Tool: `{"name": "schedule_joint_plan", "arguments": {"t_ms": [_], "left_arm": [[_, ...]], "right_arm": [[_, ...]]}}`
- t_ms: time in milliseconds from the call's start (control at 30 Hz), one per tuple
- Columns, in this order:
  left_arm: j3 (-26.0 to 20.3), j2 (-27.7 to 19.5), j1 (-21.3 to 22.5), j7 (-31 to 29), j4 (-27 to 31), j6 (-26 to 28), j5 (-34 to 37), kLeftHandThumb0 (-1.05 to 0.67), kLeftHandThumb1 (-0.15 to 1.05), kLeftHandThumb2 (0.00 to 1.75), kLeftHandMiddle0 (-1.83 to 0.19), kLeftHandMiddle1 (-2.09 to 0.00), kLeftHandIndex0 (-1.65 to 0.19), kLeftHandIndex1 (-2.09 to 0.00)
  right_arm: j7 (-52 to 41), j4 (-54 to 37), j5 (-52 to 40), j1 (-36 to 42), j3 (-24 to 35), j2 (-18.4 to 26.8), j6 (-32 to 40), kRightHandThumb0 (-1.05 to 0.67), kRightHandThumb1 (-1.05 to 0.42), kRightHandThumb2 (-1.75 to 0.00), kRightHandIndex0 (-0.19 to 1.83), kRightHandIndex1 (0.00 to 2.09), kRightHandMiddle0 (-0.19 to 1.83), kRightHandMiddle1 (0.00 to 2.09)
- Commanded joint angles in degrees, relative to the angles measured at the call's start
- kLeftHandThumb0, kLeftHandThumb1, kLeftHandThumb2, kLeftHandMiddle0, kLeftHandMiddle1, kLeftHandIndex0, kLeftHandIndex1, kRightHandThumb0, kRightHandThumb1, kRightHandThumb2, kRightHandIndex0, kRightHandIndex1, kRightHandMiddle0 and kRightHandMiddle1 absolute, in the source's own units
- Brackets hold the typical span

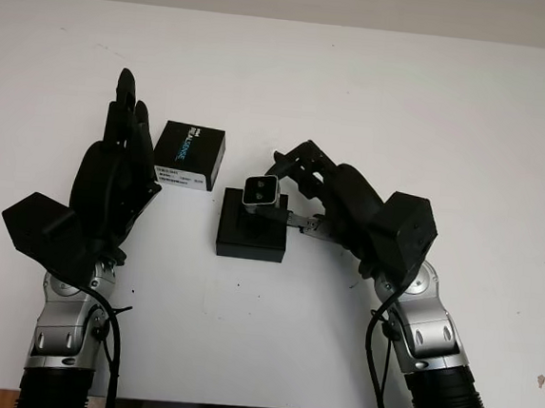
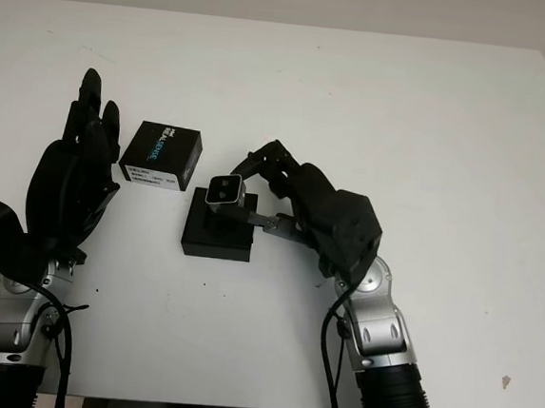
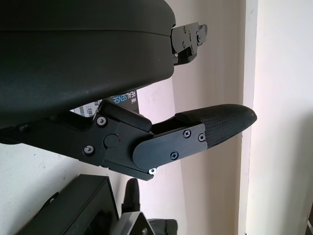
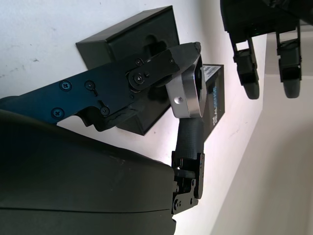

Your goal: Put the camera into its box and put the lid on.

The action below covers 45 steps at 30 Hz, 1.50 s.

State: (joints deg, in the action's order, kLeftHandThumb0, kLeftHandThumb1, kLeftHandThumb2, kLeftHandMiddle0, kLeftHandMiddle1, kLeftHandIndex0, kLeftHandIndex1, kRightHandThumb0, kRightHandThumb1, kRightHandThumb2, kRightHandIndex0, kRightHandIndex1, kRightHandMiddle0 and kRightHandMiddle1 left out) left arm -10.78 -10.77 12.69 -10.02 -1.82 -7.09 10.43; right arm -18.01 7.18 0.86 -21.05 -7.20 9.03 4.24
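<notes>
Left hand (image 1: 113,176): open, held upright at the left, just beside the lid (image 1: 188,157), which lies flat on the white table (image 1: 405,111). Box (image 1: 252,233): open, mid-table, near the lid. Camera (image 1: 260,192): gripped by the right hand (image 1: 297,192) above the box's far edge. Step judged: insertion; lowering squarely into the recess is called for. Open room is seen to the right, edges well apart

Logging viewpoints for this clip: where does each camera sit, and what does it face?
Left eye: head, looking down at the table; both arms enter from below.
Right eye: same scene, slightly shifted.
Left wrist: beside the open left hand, facing the lid.
Right wrist: behind the right hand, gripping the camera over the box.
Shared: camera, box and lid.
</notes>
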Motion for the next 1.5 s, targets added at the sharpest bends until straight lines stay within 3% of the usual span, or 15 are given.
{"name": "schedule_joint_plan", "arguments": {"t_ms": [0,400,900,1467], "left_arm": [[-0.39,-0.19,-0.78,0.01,0.64,-0.03,0.25,-0.77,1.05,0.73,0.19,0.00,0.19,0.00],[-0.75,-0.41,-0.67,-0.28,0.23,-0.14,0.38,-0.76,1.05,0.73,0.19,0.00,0.19,0.00],[-1.23,-0.83,-0.35,-0.25,-0.11,0.09,0.08,-0.76,1.05,0.72,0.19,0.00,0.19,0.00],[-1.17,-0.87,-0.47,0.03,0.47,1.00,0.00,-0.76,1.05,0.72,0.19,0.00,0.19,0.00]], "right_arm": [[0.07,0.55,-0.57,0.28,0.20,-0.63,-1.10,-0.46,-1.04,-0.06,0.17,0.04,0.16,2.05],[0.36,3.23,-0.47,0.32,0.07,-1.50,-3.16,-0.47,-1.05,-0.08,0.17,0.04,0.13,2.04],[-1.57,3.45,-2.85,0.61,0.15,-2.91,-1.09,-0.45,-1.05,-0.07,0.14,0.03,0.12,1.96],[-2.58,4.67,-3.35,0.43,0.14,-3.03,-0.59,-0.44,-1.05,-0.09,0.12,0.03,0.12,2.00]]}}
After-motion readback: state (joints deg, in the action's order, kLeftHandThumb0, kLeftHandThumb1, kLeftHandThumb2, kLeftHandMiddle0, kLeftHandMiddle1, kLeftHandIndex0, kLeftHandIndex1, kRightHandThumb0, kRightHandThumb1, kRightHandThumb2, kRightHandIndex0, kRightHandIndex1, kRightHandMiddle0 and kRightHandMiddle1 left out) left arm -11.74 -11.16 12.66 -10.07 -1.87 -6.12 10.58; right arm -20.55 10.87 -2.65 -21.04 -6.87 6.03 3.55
